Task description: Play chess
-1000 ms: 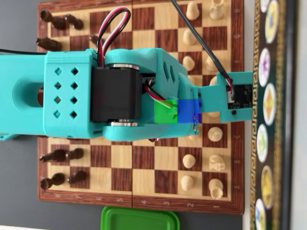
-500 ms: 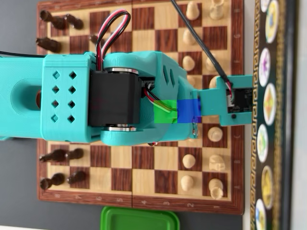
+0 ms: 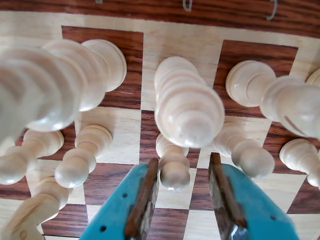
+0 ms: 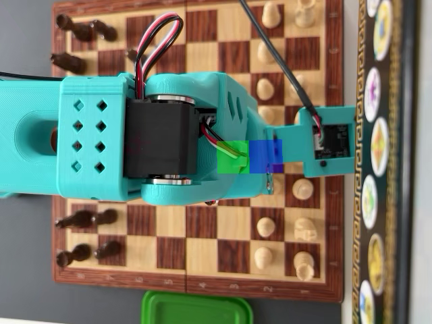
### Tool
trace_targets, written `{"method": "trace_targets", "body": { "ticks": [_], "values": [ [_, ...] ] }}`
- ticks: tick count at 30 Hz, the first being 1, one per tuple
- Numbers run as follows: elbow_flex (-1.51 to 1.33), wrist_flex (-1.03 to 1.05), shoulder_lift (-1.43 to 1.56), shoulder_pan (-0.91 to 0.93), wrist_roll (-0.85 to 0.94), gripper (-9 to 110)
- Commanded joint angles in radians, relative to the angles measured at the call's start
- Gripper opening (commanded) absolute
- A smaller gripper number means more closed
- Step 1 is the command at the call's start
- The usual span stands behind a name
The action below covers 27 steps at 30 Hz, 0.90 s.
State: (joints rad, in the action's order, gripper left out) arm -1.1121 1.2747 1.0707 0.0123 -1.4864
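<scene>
Crowding is our worry: in the wrist view our gripper stands open with 2 fingers flanking a pale pawn that seems not yet clamped, and the tall piece just behind could topple if we close off-centre.

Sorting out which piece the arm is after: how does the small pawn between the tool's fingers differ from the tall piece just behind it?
The pawn is short with a plain round head; the tall piece is larger, with stacked turned rings. The pawn sits between the open tool fingers; the tall piece stands beyond them, outside the gap. Both are pale wood and upright.
</scene>
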Motion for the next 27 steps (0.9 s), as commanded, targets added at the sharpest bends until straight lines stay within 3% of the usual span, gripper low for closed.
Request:
{"method": "trace_targets", "body": {
  "ticks": [1,19,27],
  "values": [
    [0.044,-0.014,0.011,0.002,0.003,15],
    [0.044,-0.015,0.011,0.003,0.002,15],
    [0.044,-0.015,0.011,0.003,0.003,2]
  ]
}}
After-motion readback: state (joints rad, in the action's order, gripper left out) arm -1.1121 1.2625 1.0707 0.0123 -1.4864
